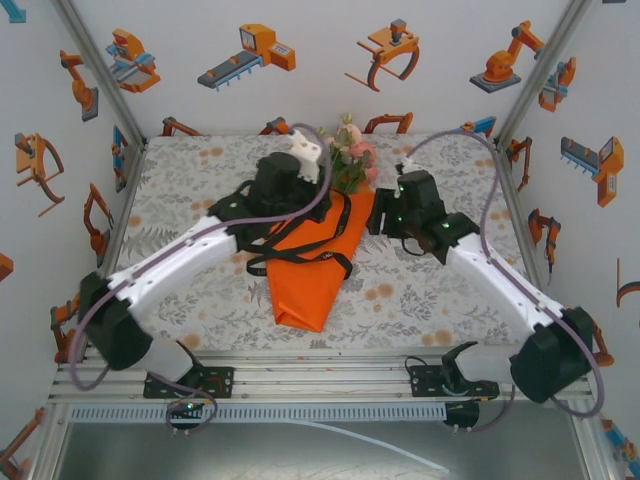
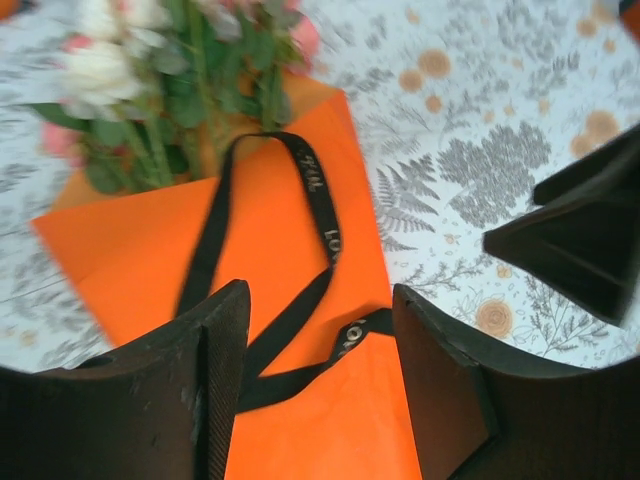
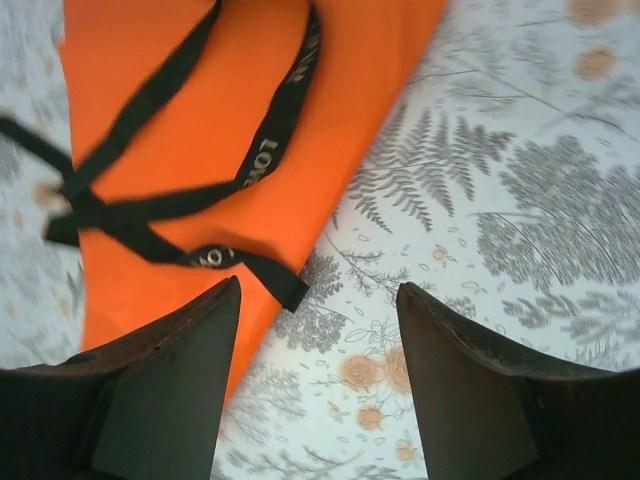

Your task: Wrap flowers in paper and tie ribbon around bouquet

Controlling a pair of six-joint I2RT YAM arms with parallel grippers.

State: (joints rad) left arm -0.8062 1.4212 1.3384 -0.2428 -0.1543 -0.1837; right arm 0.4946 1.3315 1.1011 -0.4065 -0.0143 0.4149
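Left hand (image 2: 320, 300) over ribbon (image 2: 316, 190)

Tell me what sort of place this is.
Probably a robot lab work cell, not a flower shop. The white walls carry orange robot pictures, an aluminium frame encloses the table, and two arms are bolted to a rail near a bouquet.

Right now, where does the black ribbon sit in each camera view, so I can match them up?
Top external: ribbon at the centre, crossing the orange paper below the flowers.
Left wrist: ribbon looped down the middle of the picture.
Right wrist: ribbon at the upper left, crossed over itself, one end at the paper's edge.
Shared landmark: the orange paper under it.
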